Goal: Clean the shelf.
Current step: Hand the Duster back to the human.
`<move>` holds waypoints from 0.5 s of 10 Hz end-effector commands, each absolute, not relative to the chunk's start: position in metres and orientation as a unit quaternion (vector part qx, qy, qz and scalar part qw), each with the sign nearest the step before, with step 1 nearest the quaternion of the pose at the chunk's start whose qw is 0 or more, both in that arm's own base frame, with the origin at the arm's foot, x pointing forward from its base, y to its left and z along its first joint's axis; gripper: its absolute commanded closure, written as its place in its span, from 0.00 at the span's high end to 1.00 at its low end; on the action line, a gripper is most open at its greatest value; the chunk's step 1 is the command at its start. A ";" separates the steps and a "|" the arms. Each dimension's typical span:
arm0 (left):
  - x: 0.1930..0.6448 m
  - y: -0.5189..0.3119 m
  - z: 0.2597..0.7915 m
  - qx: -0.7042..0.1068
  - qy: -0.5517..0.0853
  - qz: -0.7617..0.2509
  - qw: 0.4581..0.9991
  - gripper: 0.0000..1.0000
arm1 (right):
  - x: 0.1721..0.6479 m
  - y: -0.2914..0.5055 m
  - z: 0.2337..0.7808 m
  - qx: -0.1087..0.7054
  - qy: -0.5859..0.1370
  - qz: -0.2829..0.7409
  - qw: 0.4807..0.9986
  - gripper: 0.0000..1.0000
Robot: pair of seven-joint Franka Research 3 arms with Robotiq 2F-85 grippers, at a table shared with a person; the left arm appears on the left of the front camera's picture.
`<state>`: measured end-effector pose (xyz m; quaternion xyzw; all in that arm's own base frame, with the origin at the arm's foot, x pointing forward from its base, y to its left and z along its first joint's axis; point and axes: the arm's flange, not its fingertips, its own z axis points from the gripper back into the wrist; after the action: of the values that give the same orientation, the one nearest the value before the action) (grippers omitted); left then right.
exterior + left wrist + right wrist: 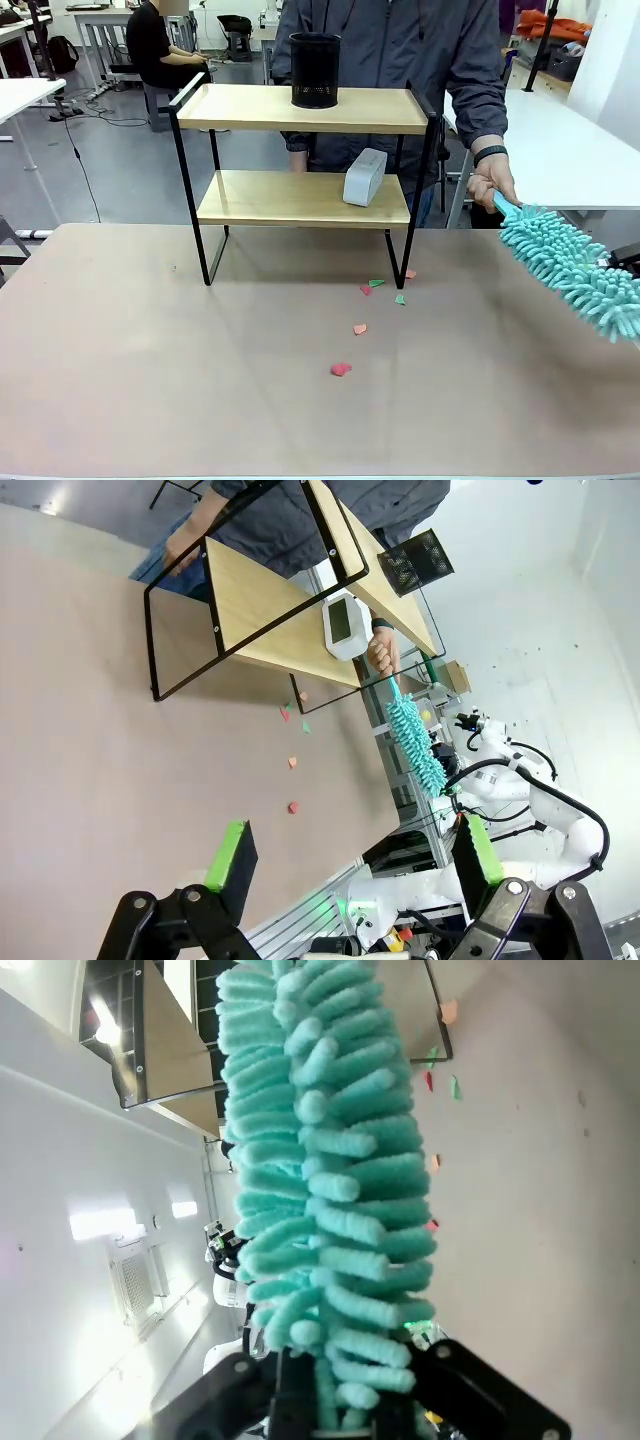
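Note:
The shelf (240, 108) stands at the far middle of the brown table, two wooden boards in a black frame. A person behind it grips the handle of a teal fluffy duster (570, 270) with one hand (493, 182). The duster slants down to the right edge. In the right wrist view my right gripper (350, 1405) is shut on the fluffy end of the duster (330, 1160), with a shelf corner (175, 1050) behind it. My left gripper (353, 853) hangs open over the table, far from the shelf (270, 610) and the duster (415, 745).
A black mesh cup (315, 70) stands on the top board and a white box (364, 177) leans on the lower one. Small paper scraps (341, 369) in red, orange and green lie on the table (150, 350) by the shelf's right front leg.

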<state>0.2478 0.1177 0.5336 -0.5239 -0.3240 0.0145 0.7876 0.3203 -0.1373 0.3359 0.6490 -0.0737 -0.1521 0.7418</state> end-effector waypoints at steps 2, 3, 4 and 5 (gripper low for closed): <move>0.244 0.119 0.532 -0.524 -0.322 0.014 0.788 1.00 | 0.319 -0.137 0.336 0.652 -0.072 -0.150 0.740 0.00; 0.244 0.119 0.532 -0.524 -0.322 0.014 0.788 1.00 | 0.320 -0.137 0.335 0.649 -0.073 -0.153 0.742 0.17; 0.244 0.119 0.532 -0.524 -0.322 0.014 0.788 1.00 | 0.322 -0.132 0.340 0.651 -0.069 -0.129 0.745 0.74; 0.244 0.119 0.532 -0.524 -0.322 0.014 0.788 1.00 | 0.324 -0.131 0.343 0.647 -0.070 -0.132 0.748 0.76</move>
<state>0.2478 0.1177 0.5336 -0.5239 -0.3240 0.0145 0.7876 0.3229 -0.1334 0.3380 0.6493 -0.0710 -0.1434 0.7435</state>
